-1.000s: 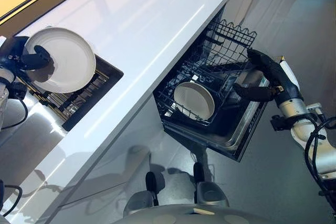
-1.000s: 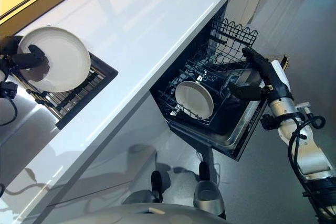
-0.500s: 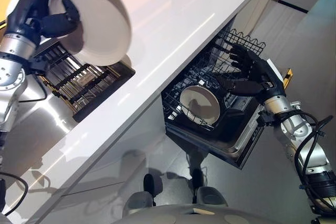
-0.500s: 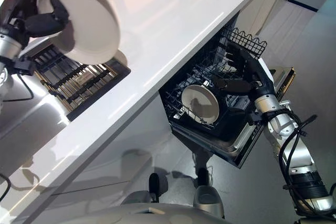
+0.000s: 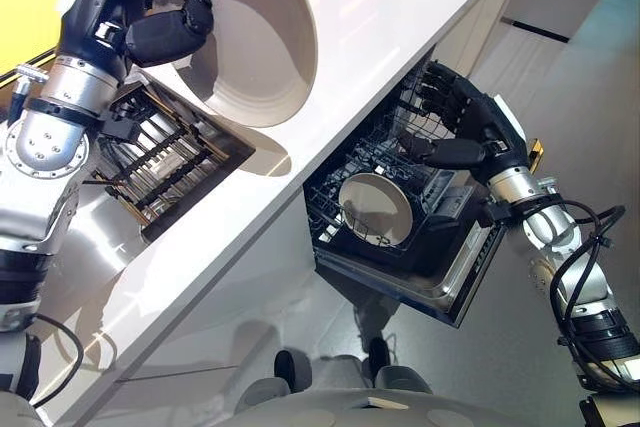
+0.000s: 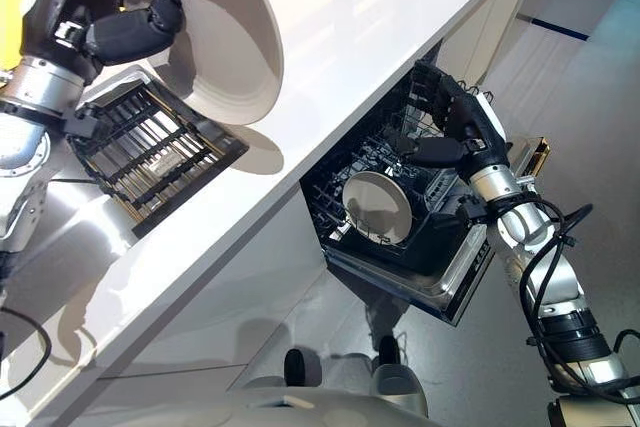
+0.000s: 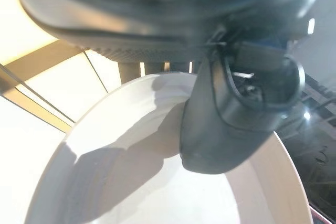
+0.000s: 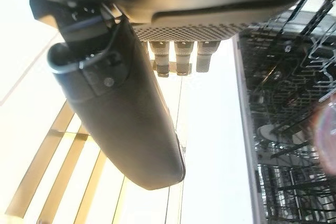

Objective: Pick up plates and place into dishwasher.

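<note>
**A:** Head views first. Which step is this?

**B:** Carrying, I'd judge. The left hand [image 5: 150, 32], upper left of the frame, holds a white plate [image 5: 250, 37] lifted above the white countertop [image 5: 370, 27], thumb curled over its rim. A second plate [image 5: 375, 209] already lies nearly flat in the dishwasher rack [image 5: 400, 162], centre right.

**A:** And the right hand?

**B:** The right hand [image 5: 465, 127] sits at the rack's upper right edge, fingers spread fairly wide, thumb out. Whether it touches the wires, I cannot tell.

**A:** What does the next move call for?

**B:** Probably bringing the plate across the counter edge and down into a free slot beside the one already there. The counter's lip and the right hand at the rack stand in the way. The dark drying rack [image 6: 150, 152] lies lower left, under the plate.

**A:** Left wrist view?

**B:** The thumb [image 7: 236, 119] presses inside the plate's [image 7: 131, 182] bowl; grip looks firm.

**A:** Right wrist view?

**B:** The thumb [image 8: 121, 103] straight, holding nothing; rack wires [image 8: 294, 77] at the right.
</note>
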You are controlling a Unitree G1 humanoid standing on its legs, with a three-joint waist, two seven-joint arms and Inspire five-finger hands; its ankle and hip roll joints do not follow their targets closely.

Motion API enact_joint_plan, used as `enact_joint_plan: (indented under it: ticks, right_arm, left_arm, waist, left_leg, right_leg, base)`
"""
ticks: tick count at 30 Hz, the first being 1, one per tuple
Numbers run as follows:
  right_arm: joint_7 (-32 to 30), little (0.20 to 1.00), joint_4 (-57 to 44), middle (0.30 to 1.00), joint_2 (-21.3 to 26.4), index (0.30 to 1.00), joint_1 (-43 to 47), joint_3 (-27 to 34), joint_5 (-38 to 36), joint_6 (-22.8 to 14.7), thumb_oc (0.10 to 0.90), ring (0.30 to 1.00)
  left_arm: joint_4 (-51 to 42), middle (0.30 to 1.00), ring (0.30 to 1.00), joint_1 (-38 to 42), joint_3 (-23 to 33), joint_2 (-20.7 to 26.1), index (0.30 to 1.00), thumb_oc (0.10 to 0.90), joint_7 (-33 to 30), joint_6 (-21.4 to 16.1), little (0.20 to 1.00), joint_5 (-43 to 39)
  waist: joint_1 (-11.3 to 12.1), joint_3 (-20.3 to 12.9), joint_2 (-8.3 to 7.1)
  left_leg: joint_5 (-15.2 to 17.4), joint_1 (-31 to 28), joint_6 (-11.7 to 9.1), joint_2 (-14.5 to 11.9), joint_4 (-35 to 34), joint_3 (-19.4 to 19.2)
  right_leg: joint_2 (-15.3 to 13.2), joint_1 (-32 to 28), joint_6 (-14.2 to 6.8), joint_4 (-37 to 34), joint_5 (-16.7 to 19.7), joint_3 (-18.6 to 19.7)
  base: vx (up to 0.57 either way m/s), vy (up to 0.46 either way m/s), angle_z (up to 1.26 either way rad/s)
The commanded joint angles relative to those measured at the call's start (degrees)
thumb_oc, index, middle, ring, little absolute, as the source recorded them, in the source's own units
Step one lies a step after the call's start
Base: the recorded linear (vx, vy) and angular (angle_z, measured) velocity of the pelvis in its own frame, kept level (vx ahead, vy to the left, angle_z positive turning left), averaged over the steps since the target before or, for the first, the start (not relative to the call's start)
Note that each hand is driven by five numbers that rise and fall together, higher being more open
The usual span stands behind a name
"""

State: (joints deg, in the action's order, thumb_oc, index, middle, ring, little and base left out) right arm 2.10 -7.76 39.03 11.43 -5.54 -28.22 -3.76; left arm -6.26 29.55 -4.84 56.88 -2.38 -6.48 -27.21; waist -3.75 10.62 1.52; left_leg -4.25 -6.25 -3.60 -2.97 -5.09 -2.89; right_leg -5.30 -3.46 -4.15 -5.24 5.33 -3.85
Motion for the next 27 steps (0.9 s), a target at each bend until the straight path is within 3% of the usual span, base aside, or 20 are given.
enact_joint_plan:
  ticks: [1,10,17,27]
  right_arm:
    - [0.13,0.900,-7.46,0.900,-0.52,0.900,9.06,0.35,-3.34,-4.27,0.800,0.900]
    - [2.35,0.900,-8.55,0.900,-3.07,0.900,12.28,-2.49,-5.81,-3.26,0.800,0.900]
    - [5.46,0.900,-9.74,0.900,-4.26,0.900,12.75,-2.72,-8.00,-3.16,0.800,0.900]
    - [8.07,0.900,-10.49,0.900,-5.47,0.900,11.04,-2.77,-9.23,-0.46,0.800,0.900]
  left_arm:
    - [0.23,0.300,0.300,9.14,-0.13,-1.40,0.300,0.100,-2.39,-6.50,0.200,-0.03]
    - [2.14,0.300,0.300,13.71,-5.73,-5.37,0.300,0.100,-4.85,-10.23,0.200,5.13]
    - [4.97,0.300,0.300,14.69,-6.74,-7.52,0.300,0.100,-9.02,-13.96,0.200,9.84]
    - [7.80,0.300,0.300,16.12,-6.10,-8.54,0.300,0.100,-21.75,-17.63,0.200,23.40]
  waist:
    - [-1.32,-7.21,-0.08]
    - [-2.65,-7.57,-0.21]
    - [-3.75,-7.83,-0.32]
    - [-5.04,-8.54,-0.65]
  left_leg:
    - [3.10,-0.73,2.73,5.00,0.09,-0.56]
    - [3.39,-1.20,2.86,4.83,0.09,-1.73]
    - [3.59,-1.60,2.90,4.70,0.09,-2.71]
    - [3.60,-1.70,2.76,4.44,0.09,-3.76]
  right_leg:
    - [3.64,-2.02,-0.69,0.94,-1.40,-0.65]
    - [3.94,-1.86,-0.73,0.99,-1.07,0.61]
    - [4.20,-1.75,-0.70,1.00,-0.82,1.86]
    - [4.45,-1.43,-0.70,0.90,-0.50,2.98]
  base:
    - [0.00,0.000,0.00]
    - [0.00,-0.006,-0.05]
    - [0.01,-0.004,-0.09]
    - [0.01,0.000,-0.08]
